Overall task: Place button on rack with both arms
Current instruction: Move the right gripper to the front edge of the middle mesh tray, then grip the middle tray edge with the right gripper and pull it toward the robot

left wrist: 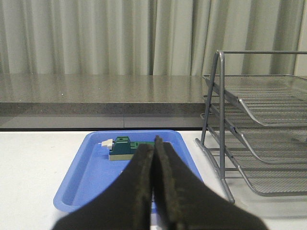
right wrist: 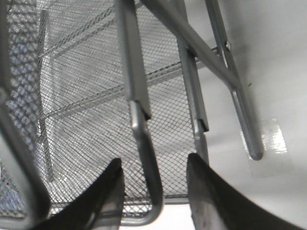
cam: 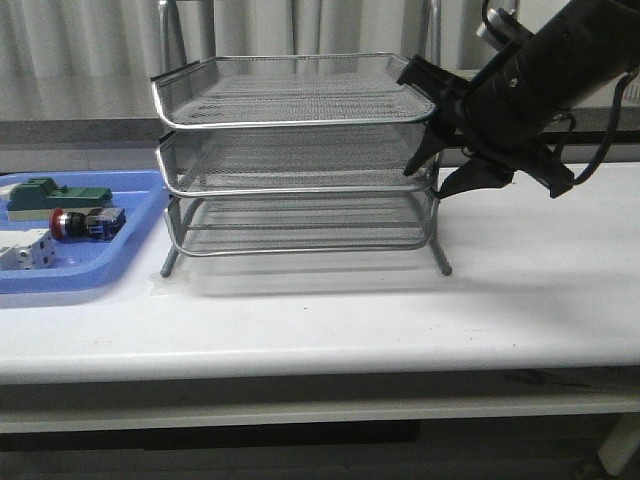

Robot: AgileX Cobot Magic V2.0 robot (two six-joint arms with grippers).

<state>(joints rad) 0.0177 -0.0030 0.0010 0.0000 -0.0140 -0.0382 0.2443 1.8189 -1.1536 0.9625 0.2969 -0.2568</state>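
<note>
The button (cam: 84, 222), with red head and blue rear block, lies in the blue tray (cam: 130, 255) at the left. The silver wire-mesh rack (cam: 300, 160) stands mid-table. My right gripper (cam: 432, 172) is open at the rack's right front corner, level with the middle tray; in the right wrist view its fingers (right wrist: 108, 196) straddle a tray's rim wire (right wrist: 144, 158) without closing on it. My left gripper (left wrist: 154, 158) is shut and empty, hovering short of the blue tray (left wrist: 81, 177); it is out of the front view. The button is hidden in the left wrist view.
A green block (cam: 55, 195) and a white block (cam: 22, 250) also lie in the blue tray. The green block shows in the left wrist view (left wrist: 123, 148). A grey counter ledge and curtain run behind the table.
</note>
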